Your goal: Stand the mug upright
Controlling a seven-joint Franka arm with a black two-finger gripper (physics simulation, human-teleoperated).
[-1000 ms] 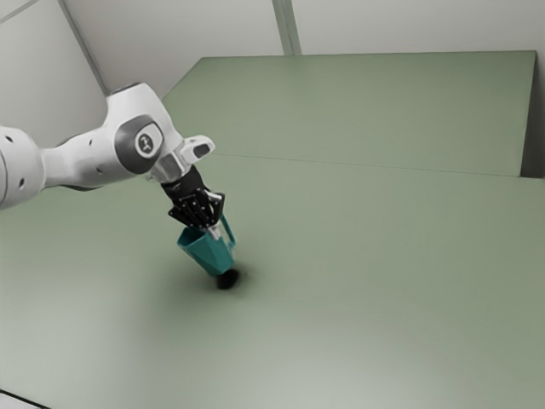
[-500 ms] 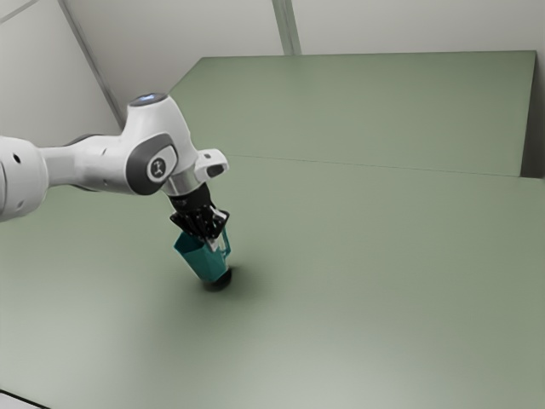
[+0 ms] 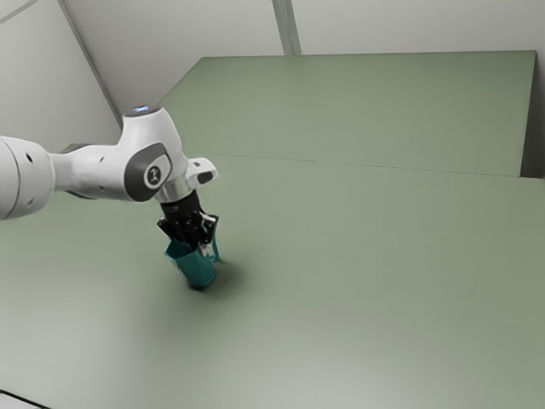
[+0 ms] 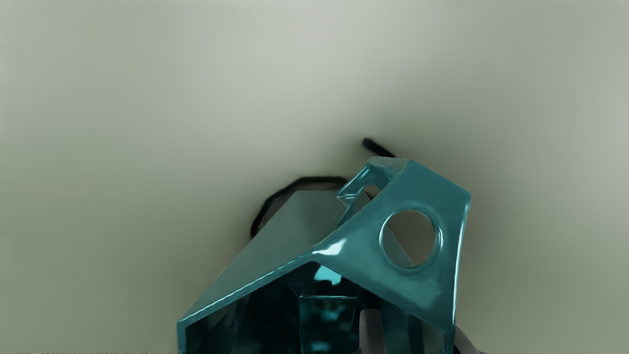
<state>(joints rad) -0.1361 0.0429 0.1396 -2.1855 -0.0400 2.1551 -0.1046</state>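
The teal mug is near the table surface in the exterior view, leaning slightly, its mouth up and toward the exterior view's left and its base just at a dark contact shadow. My gripper reaches down to its rim from above, on the handle side. In the wrist view, the mug shows its dark inside and its handle piece with a round hole. One finger of my gripper is inside the mug and the other outside, holding the wall between them. Whether the base rests fully flat cannot be told.
A wide green table spreads around the mug, with a thin seam across it farther back. Pale walls stand behind the table. The arm comes in from the exterior view's left, above the table.
The mug has moved with my gripper toward the exterior view's left and has turned from a strong tilt to nearly upright. Its base was over a separate dark shadow a second ago.
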